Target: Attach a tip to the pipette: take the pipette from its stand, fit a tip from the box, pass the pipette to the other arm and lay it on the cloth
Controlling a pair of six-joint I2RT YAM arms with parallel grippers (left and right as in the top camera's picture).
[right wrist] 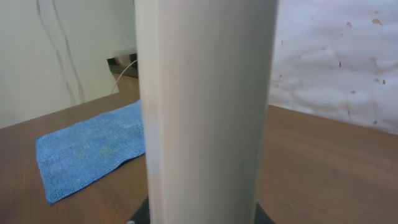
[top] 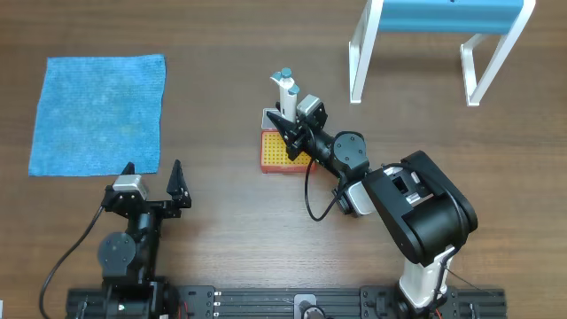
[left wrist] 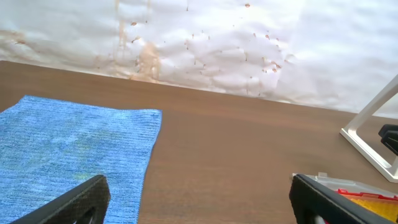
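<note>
Two arms stand apart on the counter (top: 221, 221). The right jaws clamp the white pipette (top: 286, 91), upright over the orange tip box (top: 276, 152), perhaps touching it; the view is poor there. The left jaws gape wide and empty beside the blue cloth (top: 97, 113).

Top view: fixed overhead, looking straight down on the wooden table (top: 230, 80), far enough back to take in the whole work area. Left wrist view: low over the table, facing roughly level across it to a crumpled white backdrop (left wrist: 217, 43). Right wrist view: right up against the pipette (right wrist: 205, 112), which blocks the middle; faces the same backdrop. Shared: blue cloth (top: 97, 115) in all three; tip box (left wrist: 373, 200) and stand foot (left wrist: 370, 146) in top and left wrist.
</note>
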